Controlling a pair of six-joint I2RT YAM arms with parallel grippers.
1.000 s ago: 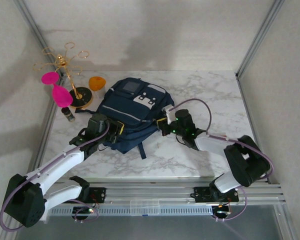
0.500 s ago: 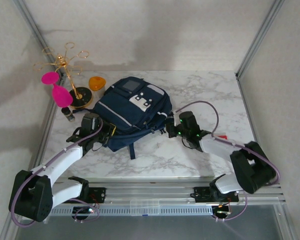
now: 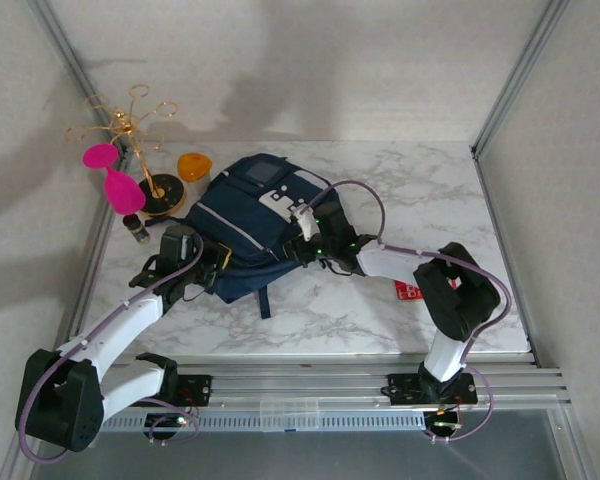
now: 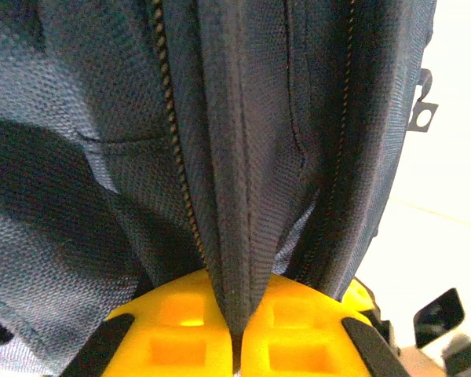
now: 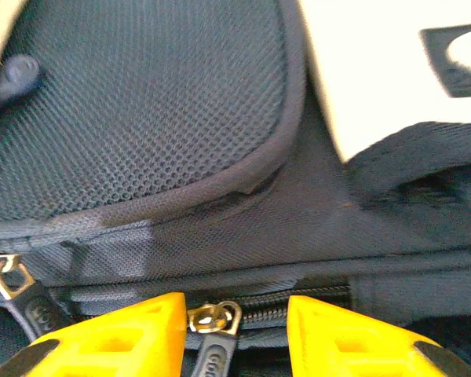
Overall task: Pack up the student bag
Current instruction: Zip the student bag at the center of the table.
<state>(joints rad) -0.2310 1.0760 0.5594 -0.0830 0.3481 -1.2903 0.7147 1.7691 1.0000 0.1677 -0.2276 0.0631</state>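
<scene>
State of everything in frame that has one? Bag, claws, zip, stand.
student bag: lying front-up on the table, zips by the left claw closed
left claw: shut on a fold of the bag
right claw: open, fingers either side of the zipper pull
zipper pull: free, not gripped
gold stand: upright

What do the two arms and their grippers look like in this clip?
Both the left arm and right arm have white links with black joints and bases. A mauve cable runs along each. The jaws are bright yellow plastic with square recesses.
</scene>
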